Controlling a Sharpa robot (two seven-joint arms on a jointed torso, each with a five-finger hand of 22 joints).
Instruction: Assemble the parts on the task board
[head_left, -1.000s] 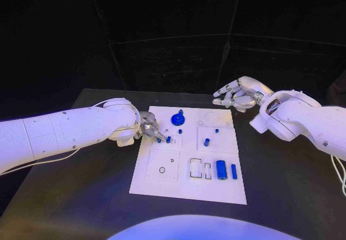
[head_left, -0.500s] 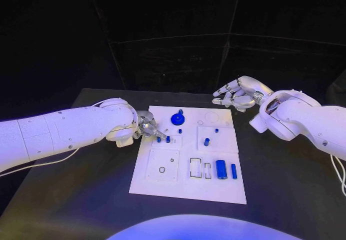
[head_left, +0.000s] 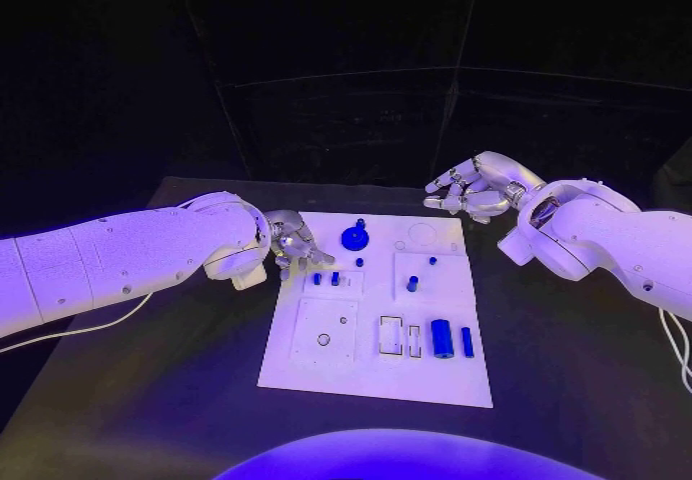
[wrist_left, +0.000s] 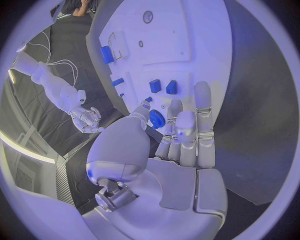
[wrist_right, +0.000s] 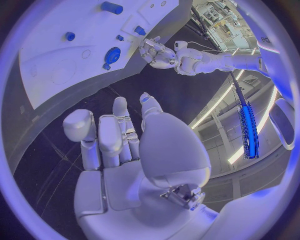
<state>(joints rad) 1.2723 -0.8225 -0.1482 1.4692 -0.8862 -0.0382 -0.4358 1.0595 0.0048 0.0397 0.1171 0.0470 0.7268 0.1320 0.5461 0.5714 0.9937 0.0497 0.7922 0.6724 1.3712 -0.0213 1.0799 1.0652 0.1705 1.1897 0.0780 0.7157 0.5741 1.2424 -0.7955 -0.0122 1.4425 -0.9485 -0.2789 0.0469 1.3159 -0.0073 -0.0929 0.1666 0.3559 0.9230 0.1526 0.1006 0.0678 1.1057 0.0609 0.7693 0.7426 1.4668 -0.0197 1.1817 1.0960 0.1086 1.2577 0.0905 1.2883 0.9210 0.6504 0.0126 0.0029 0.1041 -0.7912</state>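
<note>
The board (head_left: 378, 310) lies flat in the middle of the black table (head_left: 577, 340), its long side running away from the robot.

Near the far edge of the board stands a round blue knob (head_left: 355, 238) with a small stem on top. Just nearer than it, toward the left edge, two small blue blocks (head_left: 326, 279) sit side by side, with a tiny blue peg (head_left: 359, 262) beside them. Right of centre a short blue peg (head_left: 413, 284) stands upright, and another small one (head_left: 431, 260) sits just beyond it. In the near right part a blue cylinder (head_left: 443, 340) lies lengthwise next to a thin blue bar (head_left: 467, 341); left of them are two rectangular slots (head_left: 392, 336), seemingly unfilled. A square recess with a small hole (head_left: 325, 339) lies on the near left.

The left hand (head_left: 293, 243) hovers at the board's left edge, beside the knob and just beyond the two blocks. In the left wrist view its fingers (wrist_left: 187, 132) are partly curled, some more than others, with nothing held.

The right hand (head_left: 473, 188) hangs beyond the board's far right corner, clear of it. Its fingers (wrist_right: 119, 132) are loosely curled and apart, holding nothing.
</note>
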